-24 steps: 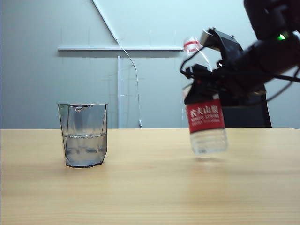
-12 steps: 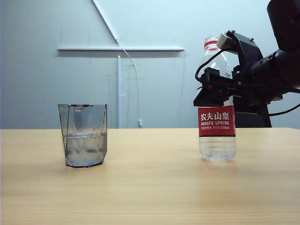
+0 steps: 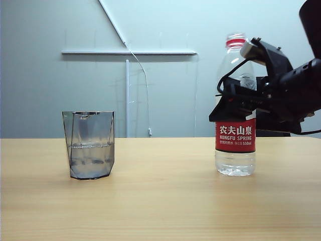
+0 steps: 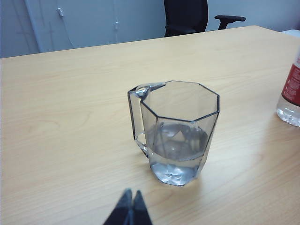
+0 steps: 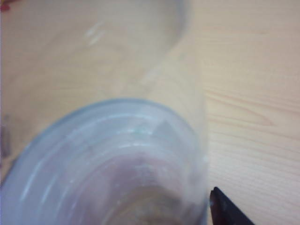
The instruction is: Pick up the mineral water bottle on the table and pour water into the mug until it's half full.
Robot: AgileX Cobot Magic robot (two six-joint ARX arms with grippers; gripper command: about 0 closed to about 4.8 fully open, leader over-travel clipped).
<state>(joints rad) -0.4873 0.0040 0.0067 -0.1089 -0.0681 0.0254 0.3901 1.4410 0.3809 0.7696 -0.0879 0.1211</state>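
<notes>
1. The bottle [image 3: 235,108] now stands upright on the table [image 3: 160,201], whereas a second ago it hung tilted in the air and half a second ago it had only just touched down. It sits right at the right pincer [image 3: 235,108], whose black fingers flank its body just above the red label.
2. The right pincer's jaws have been widening over this last second. In the right wrist view only one dark fingertip [image 5: 225,211] shows beside the blurred clear bottle [image 5: 117,164], so whether it has fully let go I cannot tell. The spreading suggests release is under way.
3. The mug [image 3: 90,145], well off to the side of that pincer, holds water [image 3: 90,158] to roughly the middle. Pouring looks done, and setting the bottle back seems the closing step.
4. The left pincer [image 4: 129,211] hovers with its tips pressed together, empty, the mug [image 4: 176,131] just ahead of it and the bottle's base [image 4: 290,101] off at the edge.
5. Bottle: thin clear plastic, ribbed shoulder, red neck ring, little water left at the bottom, so light and easily tipped.
6. Mug: smoky-grey, hard, faceted, eight-sided rim. The left wrist view shows a handle [image 4: 138,117] on it.
7. Table: pale wood grain, smooth, flat.
</notes>
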